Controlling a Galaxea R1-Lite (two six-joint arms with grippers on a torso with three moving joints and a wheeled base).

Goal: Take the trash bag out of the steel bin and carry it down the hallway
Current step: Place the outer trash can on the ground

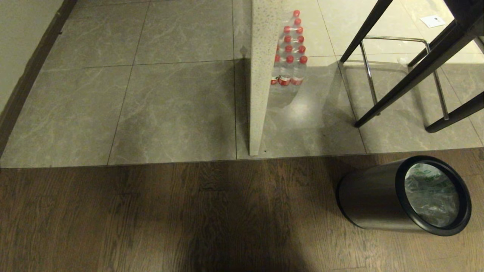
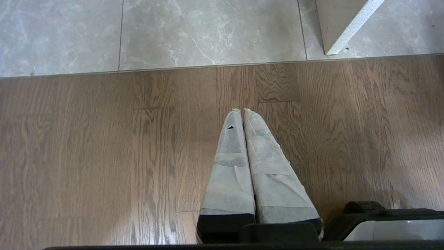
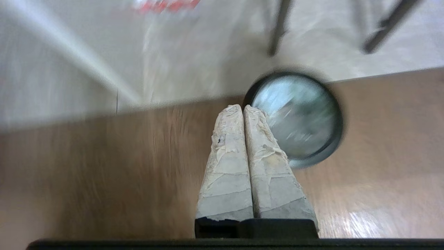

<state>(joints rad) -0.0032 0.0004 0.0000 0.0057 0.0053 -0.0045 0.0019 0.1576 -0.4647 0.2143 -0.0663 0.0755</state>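
We see the steel bin point(image 1: 372, 200) at lower right of the head view as brushed metal with a dull sheen, ringed by a smooth black rim. Inside it the trash bag point(image 1: 431, 194) looks like thin, crinkled, translucent plastic with green print. The floor beneath is matt, grained wood planks point(image 1: 151, 219); above them lie glossy grey marbled tiles point(image 1: 177, 109). A speckled stone-like panel point(image 1: 261, 75) stands beside clear plastic bottles point(image 1: 289, 60) with red caps. Both hands' fingers point(image 2: 239, 166) point(image 3: 239, 166) look wrapped in rough, wrinkled whitish tape.

Right gripper point(image 3: 242, 108), jaws pressed together, above wooden floor point(image 3: 104, 166), tips beside the steel bin point(image 3: 327, 146).
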